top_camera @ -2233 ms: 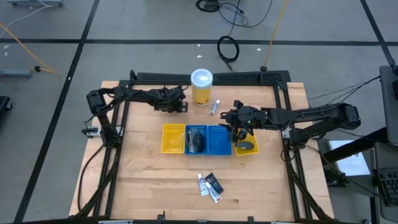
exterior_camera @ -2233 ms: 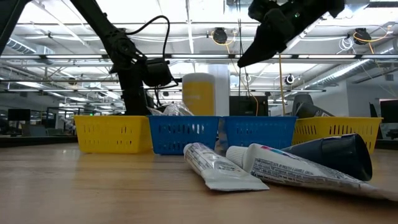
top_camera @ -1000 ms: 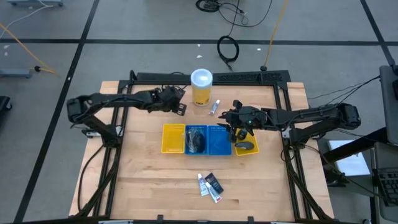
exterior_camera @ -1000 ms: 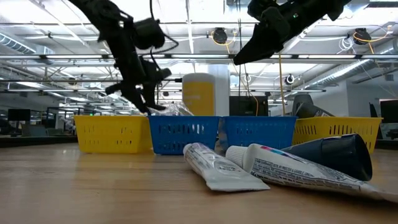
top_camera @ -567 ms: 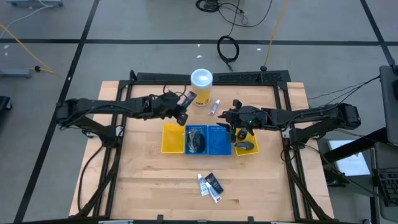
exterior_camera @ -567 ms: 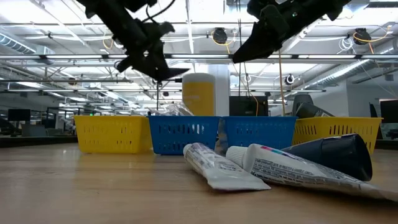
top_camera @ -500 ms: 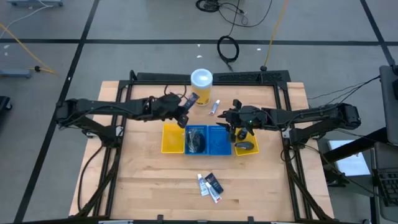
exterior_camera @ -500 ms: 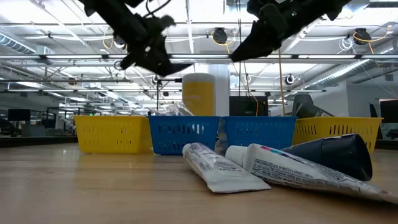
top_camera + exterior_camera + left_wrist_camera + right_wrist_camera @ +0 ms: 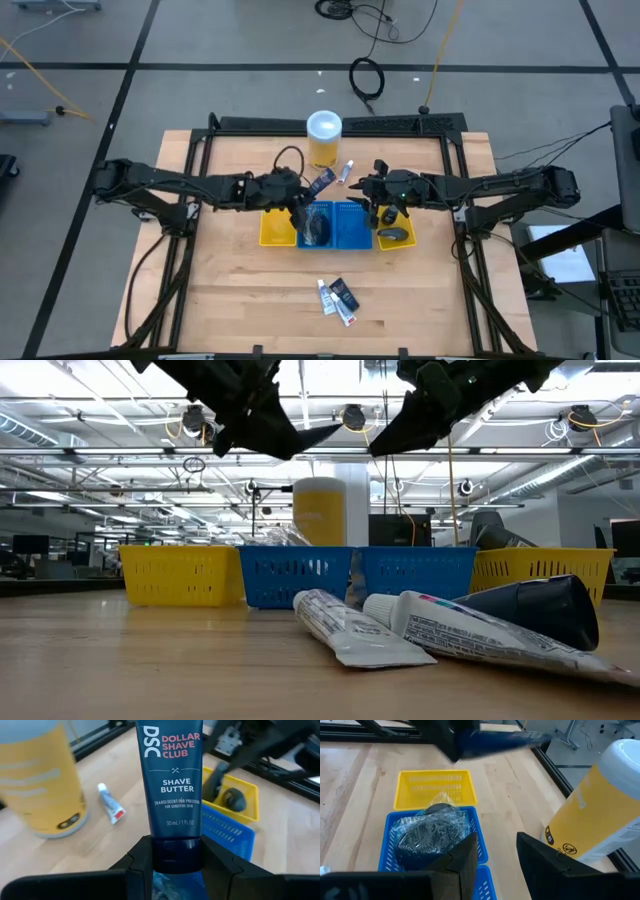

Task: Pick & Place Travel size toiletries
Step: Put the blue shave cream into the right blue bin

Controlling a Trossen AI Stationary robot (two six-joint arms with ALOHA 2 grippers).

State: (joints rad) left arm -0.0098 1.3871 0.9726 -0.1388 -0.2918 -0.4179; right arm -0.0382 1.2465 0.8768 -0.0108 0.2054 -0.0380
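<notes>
Held item: dark navy plastic tube printed "Dollar Shave Club Shave Butter", carried in the air above the row of trays, its flat end pointing toward the canister.
Left claw: left claw is closed on the cap end of the navy tube, one finger on each side; in the high view the left claw sits over the join between the left yellow tray and the blue tray.
Right claw: right claw has its fingers parted with nothing between them; in the high view the right claw hangs at the back right corner of the right-hand blue tray.
Blue tray: blue slotted plastic tray holds round black discs in clear wrap.
Left yellow tray: yellow slotted plastic tray touches the blue tray's left side.
Right yellow tray: small yellow slotted tray contains a dark oval piece.
Loose items, far side: small white tube with blue and red marks lies flat on the wooden bench, just beside the tall yellow canister with white lid.
Loose items, near side: cluster of two white tubes and one short dark tube lies on the bench, well apart from the trays.
</notes>
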